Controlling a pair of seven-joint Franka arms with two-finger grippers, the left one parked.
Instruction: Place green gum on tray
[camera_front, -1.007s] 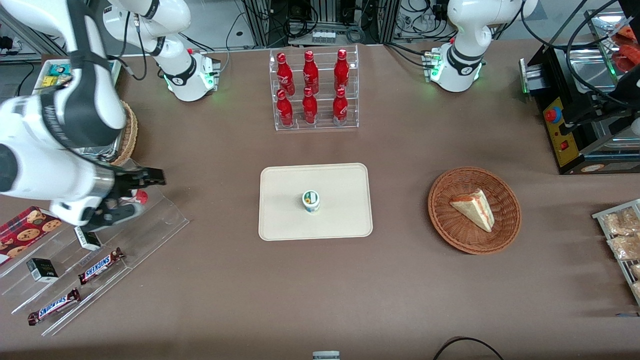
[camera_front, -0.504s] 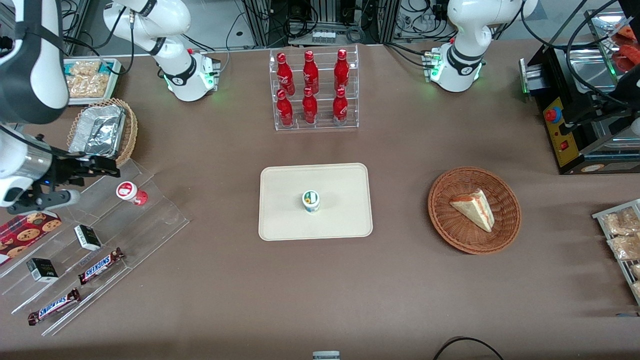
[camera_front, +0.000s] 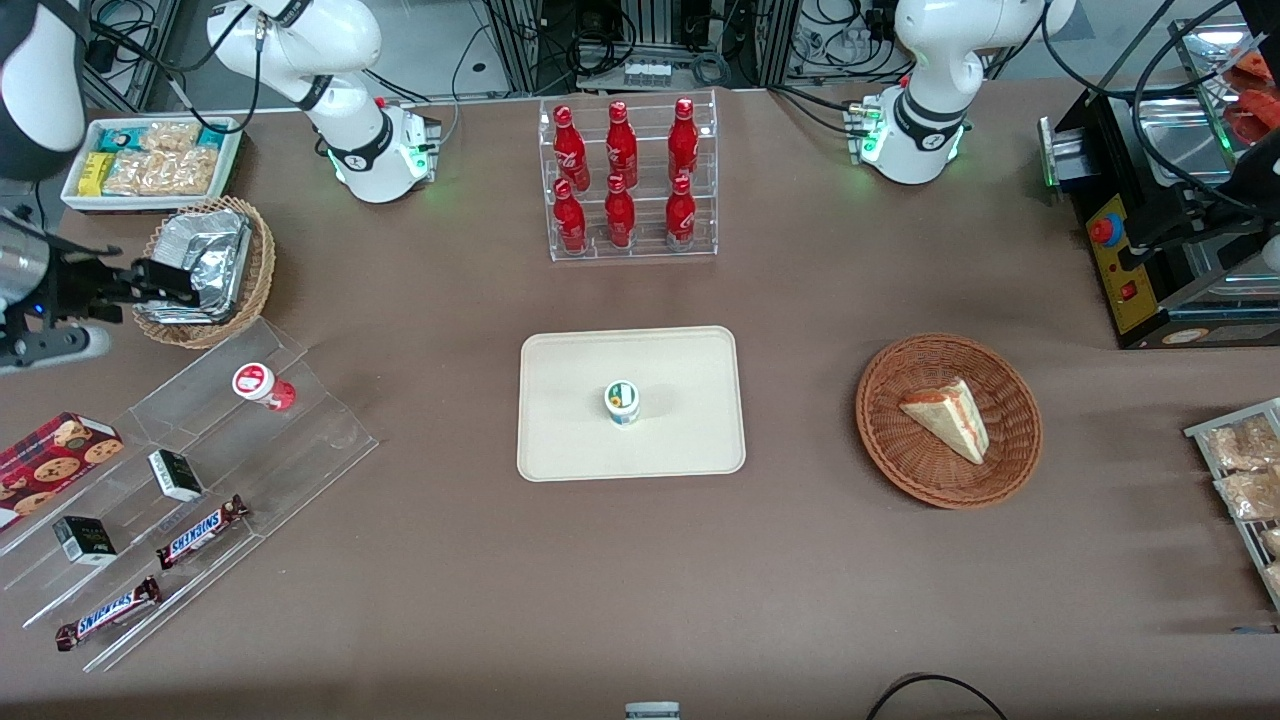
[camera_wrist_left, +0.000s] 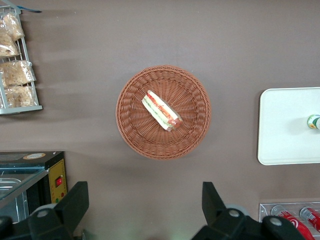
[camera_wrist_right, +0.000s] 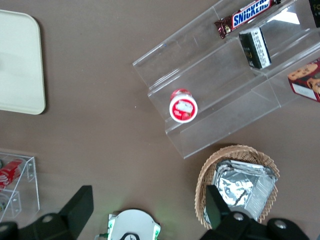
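Observation:
The green gum (camera_front: 622, 402), a small bottle with a green-and-white lid, stands upright near the middle of the cream-beige tray (camera_front: 680, 360). It also shows at the edge of the left wrist view (camera_wrist_left: 314, 121), on the tray (camera_wrist_left: 285, 125). A corner of the tray shows in the right wrist view (camera_wrist_right: 20, 60). My right gripper (camera_front: 140, 313) is open and empty. It hangs high over the working arm's end of the table, beside the foil basket, well away from the tray. In its own view the gripper (camera_wrist_right: 148, 205) has its fingers wide apart.
A red-lidded bottle (camera_front: 255, 383) stands on the clear acrylic step stand (camera_front: 300, 440) with Snickers bars and small boxes. A wicker basket of foil (camera_front: 200, 265), a white snack bin (camera_front: 150, 165), a rack of red bottles (camera_front: 625, 180) and a sandwich basket (camera_front: 948, 420) stand around the tray.
My right gripper has drawn back from over the acrylic stand toward the table's end and farther from the camera, uncovering the red-lidded bottle, foil basket and snack bin. The green gum has not moved.

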